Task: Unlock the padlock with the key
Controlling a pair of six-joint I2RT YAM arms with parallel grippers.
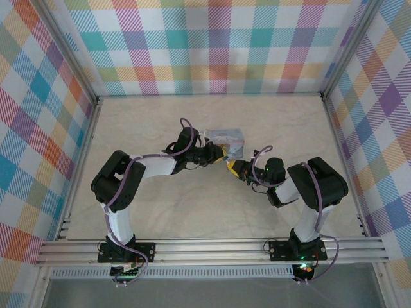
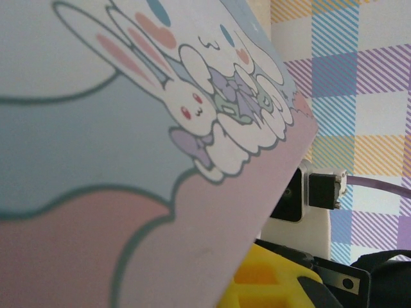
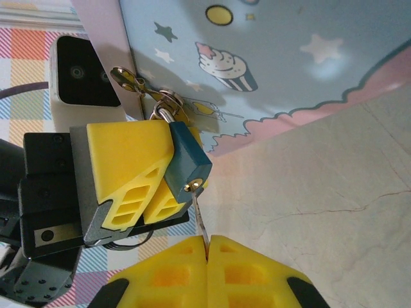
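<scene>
The tiny dark-blue metal padlock (image 3: 191, 157) hangs at the clasp of the pale-blue cartoon tin (image 3: 289, 58), and the left gripper (image 3: 168, 174) seems to pinch its flat sides. It looks light, hard and slippery. The right gripper (image 3: 207, 249) squeezes the thin silver key (image 3: 200, 215) stuck in it.

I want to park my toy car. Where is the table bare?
Bare beige marble table: the patch between the two arm bases, and the strip between the pale-blue cartoon tin and the plaid back wall. Crowded middle: the left gripper and right gripper, pinching a thin key, meet at the tin's small dark padlock.
</scene>
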